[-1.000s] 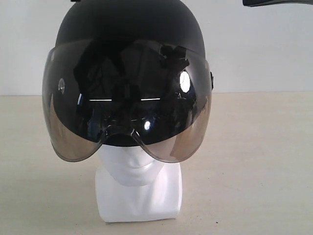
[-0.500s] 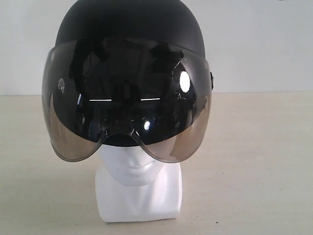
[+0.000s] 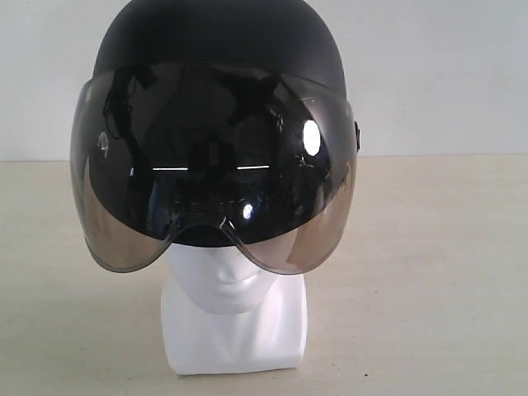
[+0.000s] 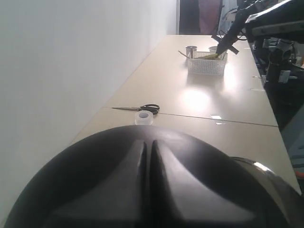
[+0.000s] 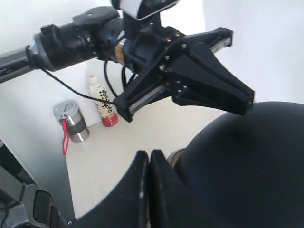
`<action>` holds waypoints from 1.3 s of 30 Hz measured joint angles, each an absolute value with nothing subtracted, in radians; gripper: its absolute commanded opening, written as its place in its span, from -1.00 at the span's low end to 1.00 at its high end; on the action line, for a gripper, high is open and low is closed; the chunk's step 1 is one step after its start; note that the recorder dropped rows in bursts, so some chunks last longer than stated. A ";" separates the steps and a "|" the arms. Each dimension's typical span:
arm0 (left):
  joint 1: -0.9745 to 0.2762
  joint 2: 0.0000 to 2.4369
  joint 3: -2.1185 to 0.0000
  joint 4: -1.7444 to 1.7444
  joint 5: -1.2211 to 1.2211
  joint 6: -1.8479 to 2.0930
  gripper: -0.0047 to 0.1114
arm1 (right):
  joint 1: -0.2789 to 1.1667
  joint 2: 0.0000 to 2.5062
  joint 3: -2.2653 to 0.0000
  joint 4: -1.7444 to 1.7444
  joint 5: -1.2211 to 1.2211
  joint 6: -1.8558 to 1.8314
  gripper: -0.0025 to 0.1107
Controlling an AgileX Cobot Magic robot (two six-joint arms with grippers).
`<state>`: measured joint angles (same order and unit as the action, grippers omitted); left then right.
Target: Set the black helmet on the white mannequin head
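Observation:
The black helmet [image 3: 216, 124] sits on the white mannequin head [image 3: 227, 285], its smoky visor [image 3: 206, 181] covering the face down to the nose. Only the nose tip, mouth, chin, neck and squarish base show. Neither gripper appears in the exterior view. My left gripper [image 4: 148, 141] is shut and empty, just above the helmet's shell [image 4: 80, 185]. My right gripper [image 5: 149, 153] is also shut and empty, beside the helmet's shell [image 5: 251, 166]. The right wrist view also shows the left gripper [image 5: 244, 100] with its fingers together above the helmet's top.
Along the wall lie scissors [image 4: 142, 109] and a tape roll [image 4: 144, 117]; farther off stand a white basket [image 4: 206, 63] and a metal cup [image 4: 191, 50]. A drink bottle [image 5: 105, 107] and a steel tumbler [image 5: 71, 121] stand on the table near the wall.
The dark arm parts at the top edge of the exterior view a second ago have left the frame. Reflections in the visor have shifted. Helmet and head have not moved.

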<state>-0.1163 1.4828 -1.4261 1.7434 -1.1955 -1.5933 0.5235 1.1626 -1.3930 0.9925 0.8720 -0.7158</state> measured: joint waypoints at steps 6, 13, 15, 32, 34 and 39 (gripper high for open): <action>-0.116 1.576 -1.492 1.747 -1.212 -1.622 -0.85 | 0.553 1.254 -1.453 0.949 0.894 -0.659 -0.96; -0.115 1.595 -1.497 1.745 -1.218 -1.610 -0.85 | 0.567 1.338 -1.462 0.879 0.900 -0.612 -0.96; -0.115 1.595 -1.497 1.737 -1.218 -1.605 -0.85 | 0.567 1.346 -1.462 0.863 0.894 -0.610 -0.96; -0.193 1.600 -1.418 1.607 -1.218 -1.436 -0.85 | 0.568 1.346 -1.464 0.840 0.886 -0.587 -0.96; -0.193 1.600 -1.412 1.597 -1.218 -1.434 -0.85 | 0.568 1.346 -1.464 0.840 0.890 -0.587 -0.96; -0.193 1.600 -1.410 1.590 -1.220 -1.434 -0.85 | 0.568 1.346 -1.464 0.813 0.911 -0.564 -0.96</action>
